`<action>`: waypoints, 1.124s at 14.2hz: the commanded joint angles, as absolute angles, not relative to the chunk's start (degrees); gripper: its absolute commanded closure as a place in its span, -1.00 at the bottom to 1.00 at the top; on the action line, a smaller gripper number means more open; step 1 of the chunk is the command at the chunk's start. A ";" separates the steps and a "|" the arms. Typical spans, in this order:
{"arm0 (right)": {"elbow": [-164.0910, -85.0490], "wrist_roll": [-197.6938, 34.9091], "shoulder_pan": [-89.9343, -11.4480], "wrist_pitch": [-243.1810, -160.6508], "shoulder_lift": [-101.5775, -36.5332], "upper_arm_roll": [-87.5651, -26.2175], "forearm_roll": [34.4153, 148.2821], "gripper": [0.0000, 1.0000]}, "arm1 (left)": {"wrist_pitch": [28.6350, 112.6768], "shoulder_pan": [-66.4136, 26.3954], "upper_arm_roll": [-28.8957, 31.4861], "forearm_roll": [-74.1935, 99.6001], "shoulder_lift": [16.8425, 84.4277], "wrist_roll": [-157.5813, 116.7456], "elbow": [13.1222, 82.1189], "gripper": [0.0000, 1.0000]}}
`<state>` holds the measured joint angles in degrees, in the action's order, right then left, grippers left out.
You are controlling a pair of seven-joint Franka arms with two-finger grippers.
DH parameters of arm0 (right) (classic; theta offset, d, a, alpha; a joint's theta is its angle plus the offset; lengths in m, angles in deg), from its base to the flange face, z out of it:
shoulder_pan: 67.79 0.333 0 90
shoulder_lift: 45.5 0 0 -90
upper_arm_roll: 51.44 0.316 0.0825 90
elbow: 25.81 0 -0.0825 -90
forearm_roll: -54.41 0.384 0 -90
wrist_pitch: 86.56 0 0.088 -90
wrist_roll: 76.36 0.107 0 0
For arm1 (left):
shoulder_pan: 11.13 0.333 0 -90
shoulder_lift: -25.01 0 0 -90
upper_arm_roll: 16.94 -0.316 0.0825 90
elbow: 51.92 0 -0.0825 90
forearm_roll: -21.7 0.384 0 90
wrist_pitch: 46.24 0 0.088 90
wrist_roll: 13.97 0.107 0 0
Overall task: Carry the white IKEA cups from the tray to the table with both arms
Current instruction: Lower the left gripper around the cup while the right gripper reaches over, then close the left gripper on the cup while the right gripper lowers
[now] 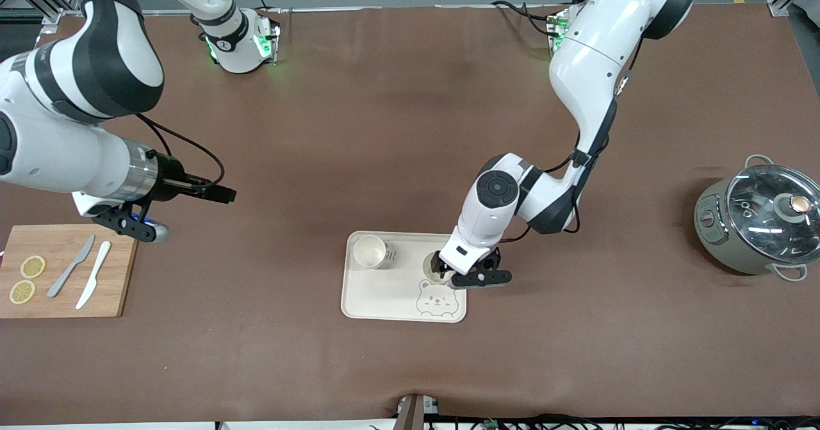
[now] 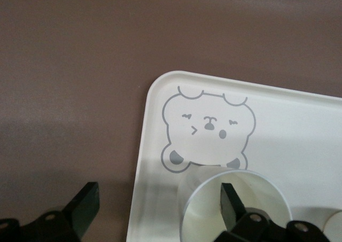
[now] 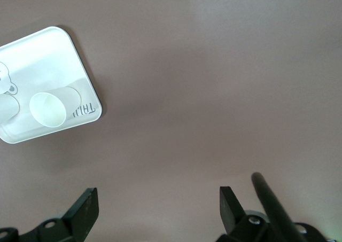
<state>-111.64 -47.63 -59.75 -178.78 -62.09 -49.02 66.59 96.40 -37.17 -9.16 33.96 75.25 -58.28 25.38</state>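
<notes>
One white cup [image 1: 370, 251] stands upright on the bear tray [image 1: 384, 298], at the corner toward the right arm's end. The second white cup [image 1: 430, 268] stands on the tray just above the bear print, partly hidden by my left gripper [image 1: 471, 276]. In the left wrist view my left gripper [image 2: 158, 199] is open wide. One finger [image 2: 230, 204] is inside this cup [image 2: 206, 212] and the other is outside, over the table beside the tray [image 2: 299, 124]. My right gripper [image 1: 138, 225] is open and empty over the table by the cutting board; its wrist view [image 3: 157, 199] shows the first cup [image 3: 51, 108] far off.
A wooden cutting board [image 1: 64, 289] with two lemon slices [image 1: 32, 266], a grey knife [image 1: 70, 266] and a white knife [image 1: 94, 275] lies at the right arm's end. A pot with a glass lid [image 1: 759, 222] stands at the left arm's end.
</notes>
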 commanded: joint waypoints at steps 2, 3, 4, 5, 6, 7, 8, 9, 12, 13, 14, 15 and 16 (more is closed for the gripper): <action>-109.57 -43.23 -57.86 -179.89 -64.13 -49.16 67.51 -1.00 | 97.63 -37.76 -9.47 35.58 76.52 -59.67 24.29 -1.00; -109.48 -42.09 -57.07 -180.42 -64.31 -49.16 67.51 -1.00 | 97.72 -37.77 -9.47 35.58 76.78 -59.67 24.29 -1.00; -109.40 -40.95 -56.37 -181.21 -64.66 -49.16 67.51 -1.00 | 97.72 -37.77 -9.47 35.58 76.96 -59.67 24.29 -1.00; -109.40 -39.81 -55.93 -181.83 -65.10 -49.16 67.51 -1.00 | 97.90 -37.77 -9.47 35.58 76.96 -59.67 24.29 -1.00; -109.40 -38.67 -55.32 -182.44 -65.54 -49.24 67.51 -1.00 | 97.90 -37.77 -9.47 35.49 76.96 -59.76 24.29 -1.00; -109.40 -37.96 -54.70 -183.14 -65.98 -49.16 67.51 -1.00 | 97.90 -37.68 -9.47 35.41 76.96 -59.85 24.29 -1.00; -109.40 -37.08 -54.17 -183.93 -66.24 -49.16 67.51 -1.00 | 97.90 -37.68 -9.47 35.32 76.87 -59.85 24.29 -0.96; -109.40 -36.20 -53.91 -184.38 -66.77 -49.16 67.51 -1.00 | 97.90 -37.76 -9.47 35.23 76.78 -59.85 24.29 -0.51; -109.40 -35.93 -53.29 -185.52 -68.17 -49.16 67.51 -1.00 | 97.90 -37.68 -9.47 34.97 76.43 -60.11 24.20 0.29; -109.40 -35.93 -53.20 -185.61 -68.61 -49.24 67.51 -1.00 | 97.90 -37.68 -9.47 34.97 76.43 -61.41 24.20 0.40; -109.40 -35.67 -52.76 -186.48 -69.05 -49.16 67.51 -1.00 | 97.90 -37.68 -9.47 34.88 76.43 -62.56 24.20 0.53; -109.40 -34.27 -51.98 -188.14 -69.49 -49.16 67.51 -1.00 | 97.90 -37.76 -9.47 34.97 76.52 -62.83 24.20 0.69; -109.48 -33.04 -51.27 -190.34 -70.02 -49.24 67.51 -1.00 | 97.90 -37.77 -9.47 34.88 76.52 -62.92 24.20 0.78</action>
